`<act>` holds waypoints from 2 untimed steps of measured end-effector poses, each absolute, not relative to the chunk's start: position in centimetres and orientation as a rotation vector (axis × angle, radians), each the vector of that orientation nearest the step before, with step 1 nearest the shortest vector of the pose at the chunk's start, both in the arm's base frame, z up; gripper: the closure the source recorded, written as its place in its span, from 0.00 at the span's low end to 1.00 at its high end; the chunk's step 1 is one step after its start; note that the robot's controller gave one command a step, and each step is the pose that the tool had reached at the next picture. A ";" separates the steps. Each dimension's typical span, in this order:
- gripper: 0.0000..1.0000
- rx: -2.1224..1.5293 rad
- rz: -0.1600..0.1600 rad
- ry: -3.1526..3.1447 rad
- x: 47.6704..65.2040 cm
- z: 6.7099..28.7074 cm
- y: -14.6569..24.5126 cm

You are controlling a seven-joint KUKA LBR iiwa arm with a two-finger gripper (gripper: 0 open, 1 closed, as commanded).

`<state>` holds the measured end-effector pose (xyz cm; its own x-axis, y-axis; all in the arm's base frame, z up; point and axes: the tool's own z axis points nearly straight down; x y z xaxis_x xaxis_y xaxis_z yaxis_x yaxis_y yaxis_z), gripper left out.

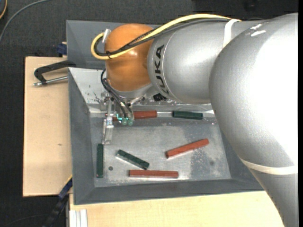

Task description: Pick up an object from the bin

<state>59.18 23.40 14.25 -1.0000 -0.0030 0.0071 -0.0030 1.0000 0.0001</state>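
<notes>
Camera view: the bin (156, 135) holds red bars (187, 148) and green bars (133, 159); the hand's (116, 121) state cannot be told.

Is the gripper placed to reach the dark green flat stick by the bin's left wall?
Probably yes: nothing lies between the gripper and the dark green flat stick, just below it in view; the nearby bin wall may crowd it.

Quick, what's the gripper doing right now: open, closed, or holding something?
Gripper: cannot be told whether open or closed; it sits by the left end of the red-brown flat stick along the grey metal bin's far wall.
</notes>
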 end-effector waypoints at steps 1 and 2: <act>0.00 -0.116 0.007 -3.128 53.0 6.6 18.1; 0.00 -0.404 -0.001 -3.114 49.4 10.1 16.0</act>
